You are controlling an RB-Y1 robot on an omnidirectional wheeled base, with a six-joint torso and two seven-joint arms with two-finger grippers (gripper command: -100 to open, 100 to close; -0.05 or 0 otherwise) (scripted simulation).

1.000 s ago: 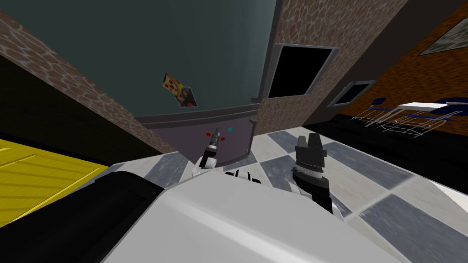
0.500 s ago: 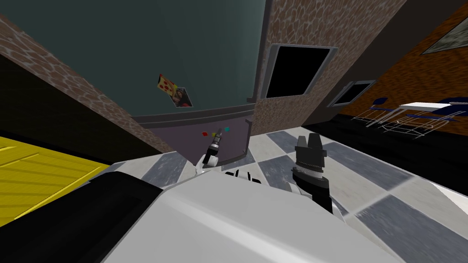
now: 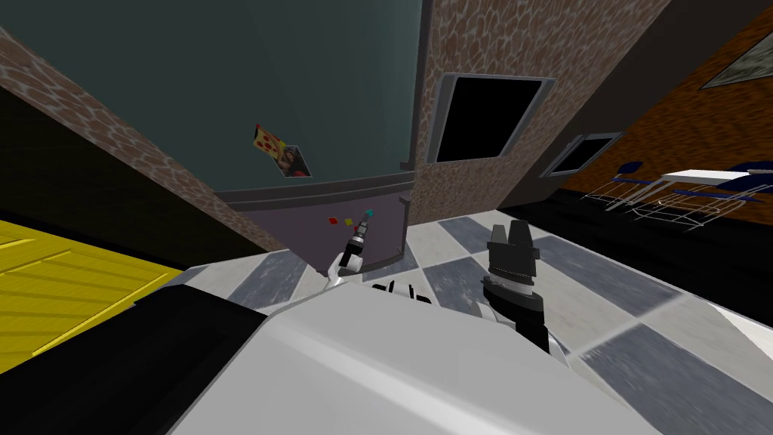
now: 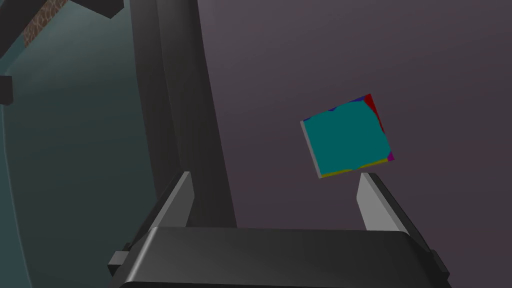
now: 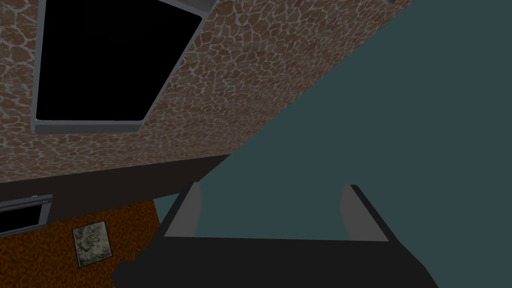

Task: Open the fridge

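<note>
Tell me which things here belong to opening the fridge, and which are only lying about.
For the job:
fridge; dark bar between its two doors; left gripper, open, near that bar.

Only lying about:
teal magnet; pizza magnet; photo; table with chairs; right gripper, open.

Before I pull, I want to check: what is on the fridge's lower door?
A teal magnet, a yellow magnet and a red magnet stick on the lower door. The inside is covered by the door.
</note>
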